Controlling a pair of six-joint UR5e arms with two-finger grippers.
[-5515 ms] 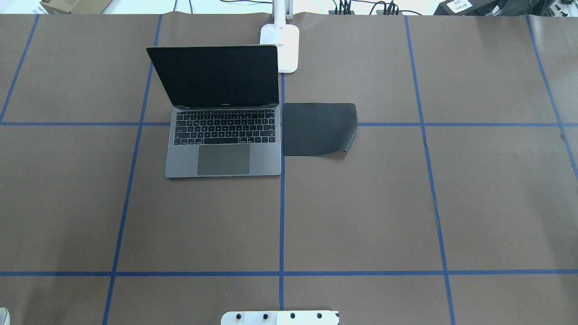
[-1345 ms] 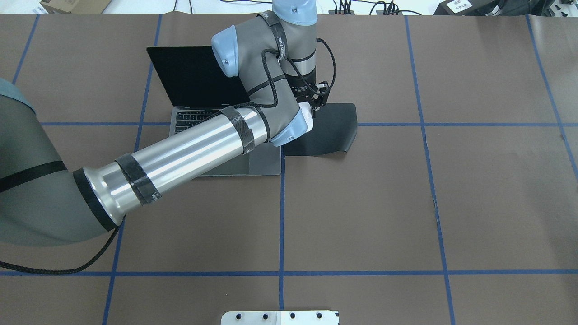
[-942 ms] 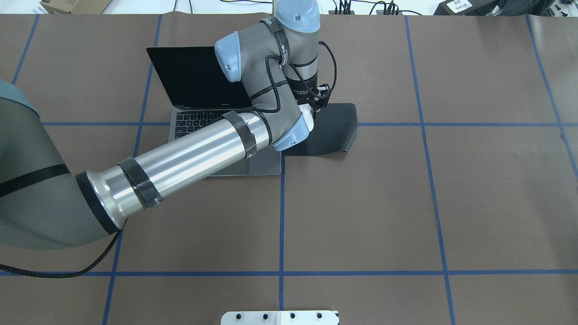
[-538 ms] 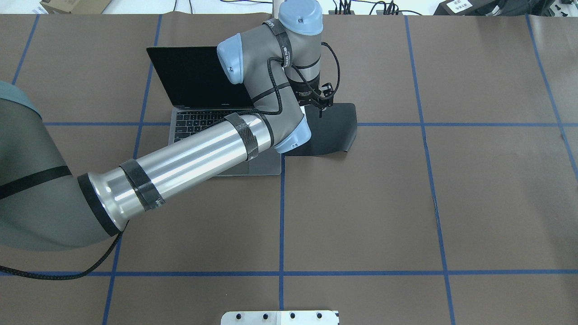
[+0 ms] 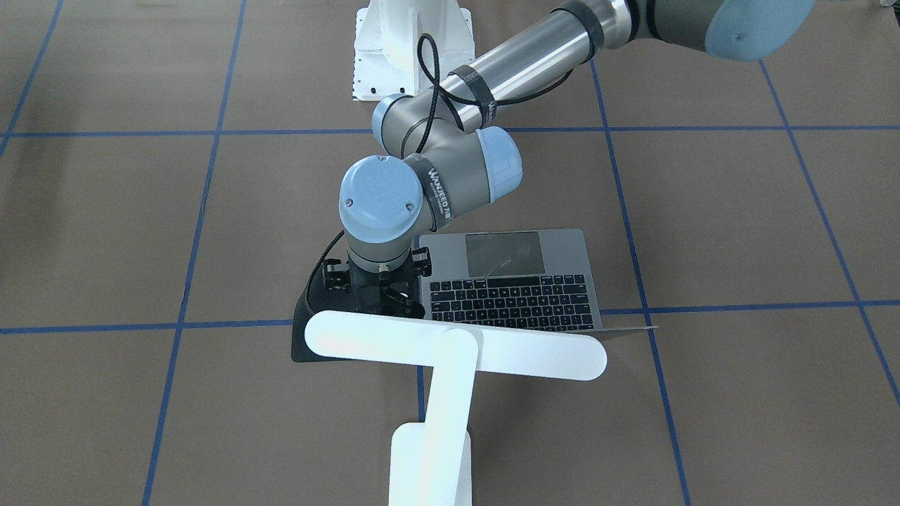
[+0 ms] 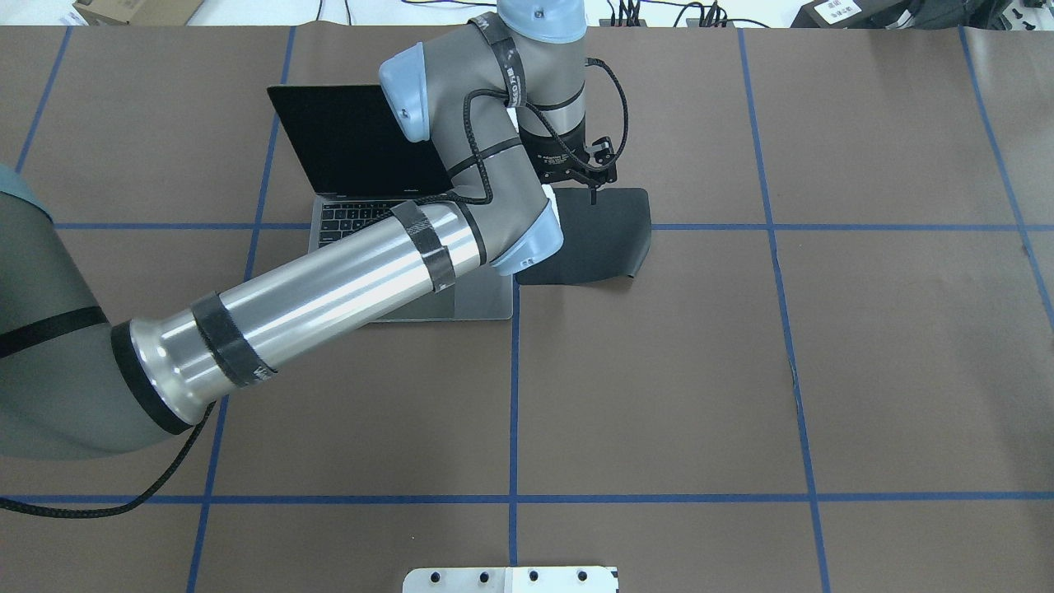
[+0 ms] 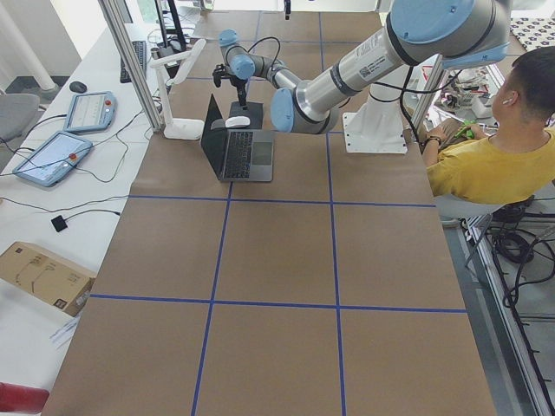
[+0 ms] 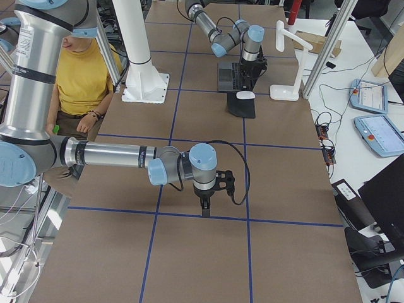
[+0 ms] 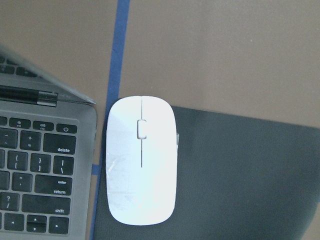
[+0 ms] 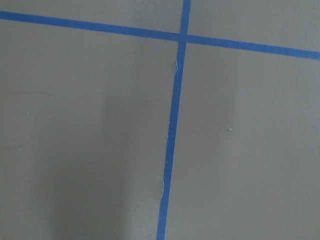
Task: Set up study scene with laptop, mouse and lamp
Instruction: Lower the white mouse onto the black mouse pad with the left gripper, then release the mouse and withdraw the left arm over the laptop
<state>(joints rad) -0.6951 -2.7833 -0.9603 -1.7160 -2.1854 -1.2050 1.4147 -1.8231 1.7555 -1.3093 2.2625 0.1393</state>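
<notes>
Half a second ago the left gripper [image 5: 371, 299] sat lower over the black mat [image 6: 605, 239]. It has since lifted off, jaws parted and empty, leaving the mouse [image 9: 141, 160] lying free on the mat just right of the laptop [image 6: 354, 140], beside its return key. The lamp [image 5: 457, 348] stands behind the laptop's lid on the brown worktop [image 6: 659, 395], which is gridded in blue tape [image 6: 513, 395]. Well away from the laptop the right gripper [image 8: 203, 209] hangs over the bare worktop, open or closed I cannot tell, and a man in a yellow shirt [image 7: 486, 156] sits back beyond the laptop's front edge.

Bright, even, diffuse room light; soft faint shadows; lamp [image 5: 450, 348] head blown-out white; mouse [image 9: 142, 160] close-up slightly soft
</notes>
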